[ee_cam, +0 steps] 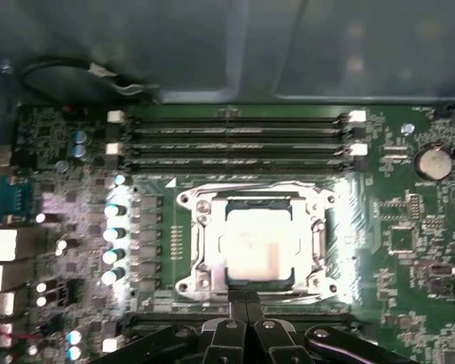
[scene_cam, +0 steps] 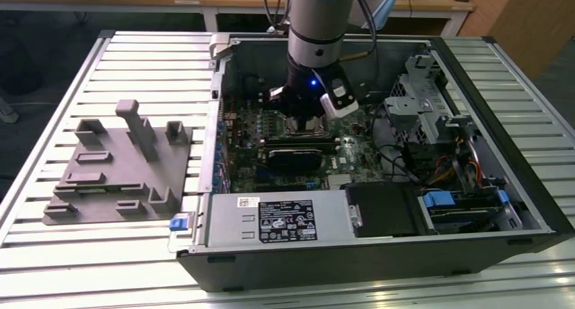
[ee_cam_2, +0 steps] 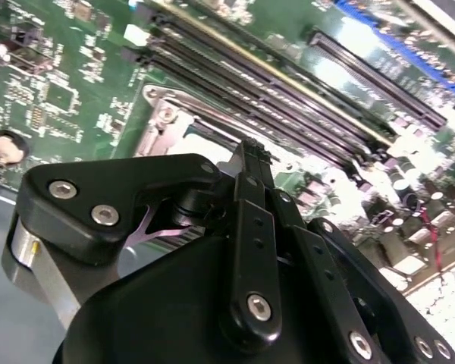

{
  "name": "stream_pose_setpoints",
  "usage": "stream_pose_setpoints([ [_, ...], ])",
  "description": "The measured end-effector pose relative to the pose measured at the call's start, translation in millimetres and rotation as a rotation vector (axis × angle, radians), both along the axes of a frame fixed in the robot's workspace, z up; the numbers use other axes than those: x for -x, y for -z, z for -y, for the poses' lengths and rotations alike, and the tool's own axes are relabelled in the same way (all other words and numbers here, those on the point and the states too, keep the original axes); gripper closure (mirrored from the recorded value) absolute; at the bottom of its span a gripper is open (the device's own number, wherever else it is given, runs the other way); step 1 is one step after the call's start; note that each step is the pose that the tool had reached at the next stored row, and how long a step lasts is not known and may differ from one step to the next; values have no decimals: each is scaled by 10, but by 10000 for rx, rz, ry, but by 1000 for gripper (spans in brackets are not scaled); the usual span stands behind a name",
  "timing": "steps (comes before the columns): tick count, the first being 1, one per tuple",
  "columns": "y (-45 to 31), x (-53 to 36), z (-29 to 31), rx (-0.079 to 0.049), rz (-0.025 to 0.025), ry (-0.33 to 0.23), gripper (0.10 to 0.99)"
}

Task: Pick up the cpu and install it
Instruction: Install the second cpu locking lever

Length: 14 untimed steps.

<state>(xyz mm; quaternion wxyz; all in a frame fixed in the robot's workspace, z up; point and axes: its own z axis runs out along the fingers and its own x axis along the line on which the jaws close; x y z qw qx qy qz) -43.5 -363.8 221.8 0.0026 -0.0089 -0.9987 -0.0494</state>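
Seating cpu (ee_cam: 259, 243) beneath gripper (ee_cam: 247, 302)

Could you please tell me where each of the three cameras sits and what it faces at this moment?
Exterior view: off the arm, raised, looking down at the open computer case and the arm reaching into it.
First wrist view: on the arm, facing straight down at the cpu in its socket; the gripper shows at the edge, jaws together.
Second wrist view: on the arm, close behind the gripper, looking obliquely across the motherboard.
Both wrist views share the gripper, memory slots and socket.
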Motion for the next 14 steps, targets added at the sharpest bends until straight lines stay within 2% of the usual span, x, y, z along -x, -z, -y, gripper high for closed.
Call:
stream_pose_setpoints([
  [7, 0, -122, -88, 61, -1, -1, 980],
  [11, 0, -130, -147, 66, -1, 0, 980],
  [14, -11, -130, -167, 66, -1, 0, 980],
])
